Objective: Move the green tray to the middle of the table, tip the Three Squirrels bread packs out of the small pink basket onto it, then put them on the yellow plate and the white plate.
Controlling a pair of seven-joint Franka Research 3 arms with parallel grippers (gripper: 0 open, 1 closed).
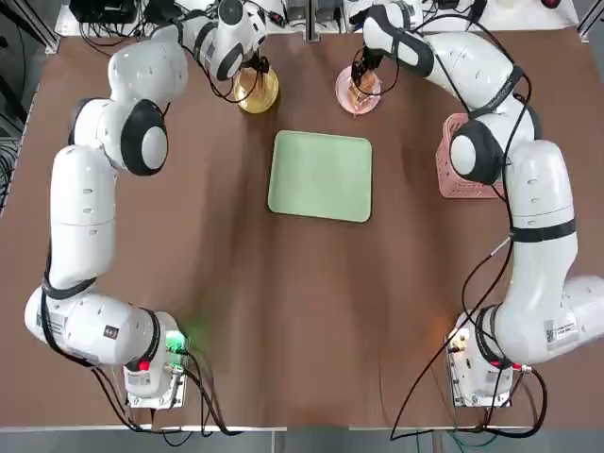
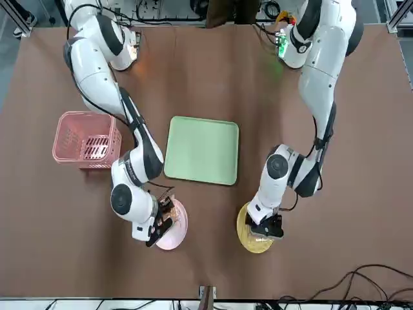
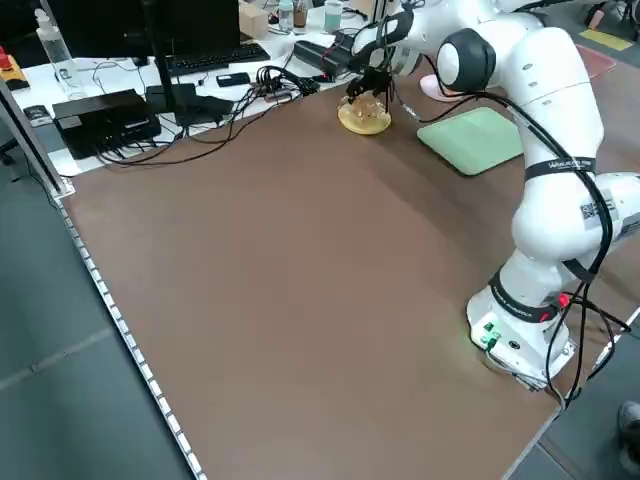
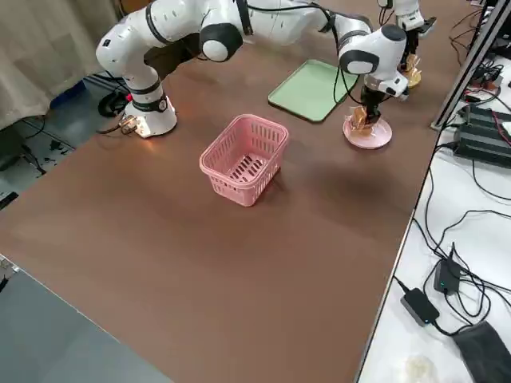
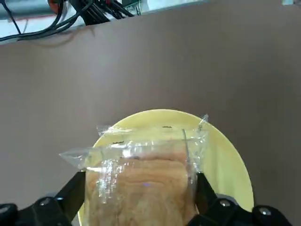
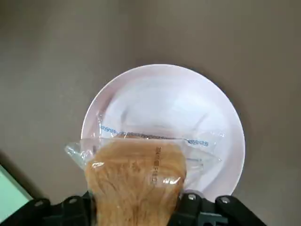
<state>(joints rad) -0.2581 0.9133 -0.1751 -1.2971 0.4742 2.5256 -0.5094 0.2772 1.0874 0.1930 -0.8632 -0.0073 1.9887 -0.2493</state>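
Observation:
The green tray point(image 1: 321, 176) lies bare in the middle of the table. Beyond its far left corner sits the yellow plate point(image 1: 263, 96); my left gripper point(image 1: 255, 77) hangs over it, shut on a bread pack point(image 5: 141, 174) just above the plate point(image 5: 225, 160). Beyond the far right corner sits the white plate point(image 1: 347, 92). Over it my right gripper point(image 1: 361, 81) is shut on a second bread pack point(image 6: 134, 176), which covers part of the plate point(image 6: 188, 103). The pink basket point(image 4: 243, 155) stands upright and empty at the right side, partly hidden by my right arm in the top view.
Both arms reach along the table's sides to the far edge. Cables, a keyboard point(image 3: 215, 55) and black boxes point(image 3: 100, 115) lie on the white bench beyond that edge. A metal post point(image 1: 310, 19) stands between the two plates at the far edge.

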